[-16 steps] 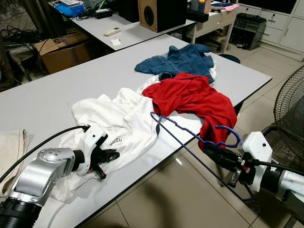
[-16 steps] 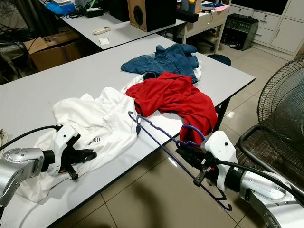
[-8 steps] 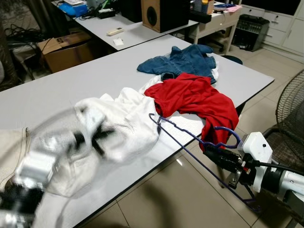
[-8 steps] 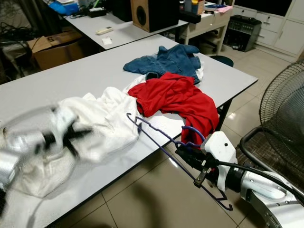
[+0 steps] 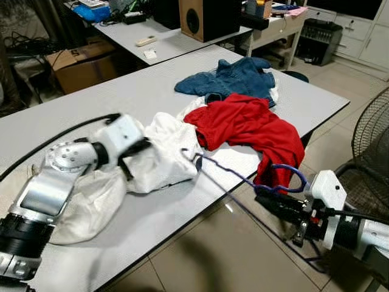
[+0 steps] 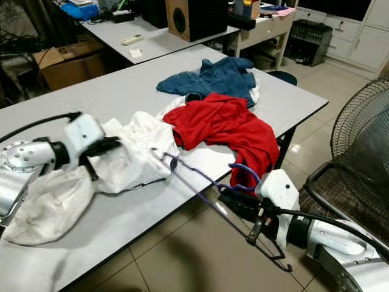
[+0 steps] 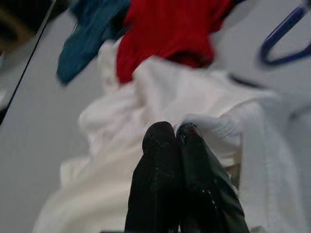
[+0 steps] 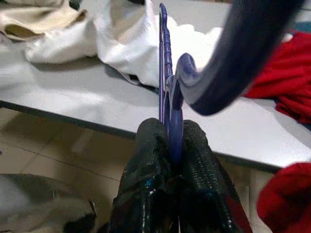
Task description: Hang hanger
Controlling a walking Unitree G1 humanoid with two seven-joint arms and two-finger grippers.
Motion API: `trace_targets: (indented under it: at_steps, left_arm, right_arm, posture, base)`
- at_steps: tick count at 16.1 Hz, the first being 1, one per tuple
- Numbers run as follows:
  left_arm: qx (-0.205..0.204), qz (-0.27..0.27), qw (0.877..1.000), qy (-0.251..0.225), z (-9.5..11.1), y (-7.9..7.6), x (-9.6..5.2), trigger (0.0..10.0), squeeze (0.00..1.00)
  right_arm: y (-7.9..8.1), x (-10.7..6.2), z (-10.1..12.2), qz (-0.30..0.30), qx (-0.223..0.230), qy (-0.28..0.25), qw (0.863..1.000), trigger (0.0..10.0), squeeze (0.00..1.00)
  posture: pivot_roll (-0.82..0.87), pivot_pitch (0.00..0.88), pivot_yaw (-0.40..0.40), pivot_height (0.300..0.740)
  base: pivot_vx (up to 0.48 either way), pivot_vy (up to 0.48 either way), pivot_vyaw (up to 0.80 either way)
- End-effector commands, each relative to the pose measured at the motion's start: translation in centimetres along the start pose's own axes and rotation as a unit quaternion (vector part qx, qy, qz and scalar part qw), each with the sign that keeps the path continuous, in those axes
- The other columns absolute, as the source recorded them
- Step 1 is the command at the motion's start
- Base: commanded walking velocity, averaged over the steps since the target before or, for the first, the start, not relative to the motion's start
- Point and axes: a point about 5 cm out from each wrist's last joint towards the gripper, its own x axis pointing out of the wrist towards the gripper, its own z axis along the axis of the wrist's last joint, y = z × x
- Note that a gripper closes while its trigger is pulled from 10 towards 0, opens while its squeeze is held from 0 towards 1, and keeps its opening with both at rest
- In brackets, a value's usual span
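Observation:
A purple wire hanger [image 5: 226, 172] reaches over the front edge of the grey table [image 5: 140, 97], its tip at the white shirt [image 5: 161, 159]. My right gripper [image 8: 171, 138] is shut on the hanger just under its hook [image 5: 290, 180], off the table's edge above the floor. My left gripper [image 7: 175, 131] is shut on a fold of the white shirt and holds it bunched above the tabletop, left of the hanger's tip. A red shirt [image 5: 249, 125] lies behind the hanger. A blue denim garment [image 5: 231, 76] lies further back.
A standing fan [image 5: 372, 128] and a dark chair frame [image 6: 325, 179] are at the right, near my right arm. A second table [image 5: 164, 36] behind holds a wooden speaker [image 5: 206, 17]. A cardboard box [image 5: 79, 64] stands at the back left. Tiled floor [image 5: 213, 249] lies below the hanger.
My left arm swung up and back from the table's front edge, pulling the white shirt into a bunch near the hanger's tip. The right gripper still holds the hanger, at about the same height.

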Motion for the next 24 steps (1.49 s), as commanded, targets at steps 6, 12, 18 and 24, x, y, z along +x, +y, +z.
trace_targets:
  at_steps: [6,12,18,24]
  left_arm:
    - [0.055,-0.013,0.997,-0.044,3.6,-0.2,-1.5,0.0,0.0]
    - [-0.001,0.072,0.997,-0.036,2.6,0.5,-0.4,0.0,0.0]
    - [-0.026,0.11,0.993,-0.033,1.6,1.0,-0.1,0.0,0.0]
    - [-0.071,0.028,0.988,-0.134,4.0,-0.7,0.1,0.0,0.0]
  right_arm:
    - [-0.4,2.8,-0.1,0.021,0.074,-0.035,0.996,10.0,0.0]
    - [-0.2,4.1,-0.2,0.083,0.103,-0.041,0.99,10.0,0.0]
    - [-0.3,2.5,-0.3,0.075,0.1,-0.022,0.992,10.0,0.0]
    - [-1.2,3.8,-0.6,0.066,0.107,-0.012,0.992,10.0,0.0]
  posture:
    - [-0.03,0.0,0.07,0.74]
    - [-0.01,0.002,0.045,0.74]
    - [-0.04,0.006,0.051,0.74]
    - [-0.03,0.005,0.038,0.74]
  base:
    - [0.0,0.0,0.0]
    - [0.0,0.0,0.0]
    - [0.0,0.0,0.0]
    - [0.0,0.0,0.0]
